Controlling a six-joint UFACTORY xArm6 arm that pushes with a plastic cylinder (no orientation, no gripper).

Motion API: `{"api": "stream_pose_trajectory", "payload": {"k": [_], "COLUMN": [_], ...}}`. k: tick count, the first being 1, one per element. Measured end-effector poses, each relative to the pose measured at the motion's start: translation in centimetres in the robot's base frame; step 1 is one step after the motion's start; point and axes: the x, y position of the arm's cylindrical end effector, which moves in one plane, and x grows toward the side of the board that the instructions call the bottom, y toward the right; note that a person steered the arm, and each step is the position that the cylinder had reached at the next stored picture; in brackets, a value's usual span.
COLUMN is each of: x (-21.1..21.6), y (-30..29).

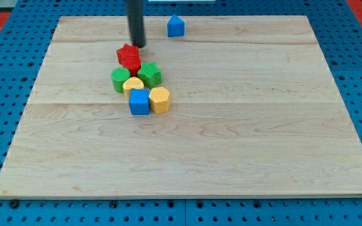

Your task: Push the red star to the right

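The red star [129, 58] lies on the wooden board [231, 138] in the upper left part of the view. My tip [138, 45] stands just above and slightly right of the star, at its top edge, very close or touching. Below the star sits a tight cluster: a green star [149, 74] to its lower right, a green block [120, 80] to its lower left, a yellow block [132, 86], a blue cube [139, 102] and a yellow hexagon [159, 99].
A blue house-shaped block [176, 26] stands alone near the board's top edge, right of the rod. A blue pegboard [5, 113] surrounds the board.
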Motion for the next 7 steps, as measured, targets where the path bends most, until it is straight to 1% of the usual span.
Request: {"api": "stream_pose_trajectory", "payload": {"k": [1, 2, 3, 4, 5, 6, 7], "x": [0.7, 2.3, 5.2, 7.5, 9.8, 11.8, 12.7], "y": [-4.4, 1.4, 4.5, 2.8, 6.7, 12.3, 10.6]}}
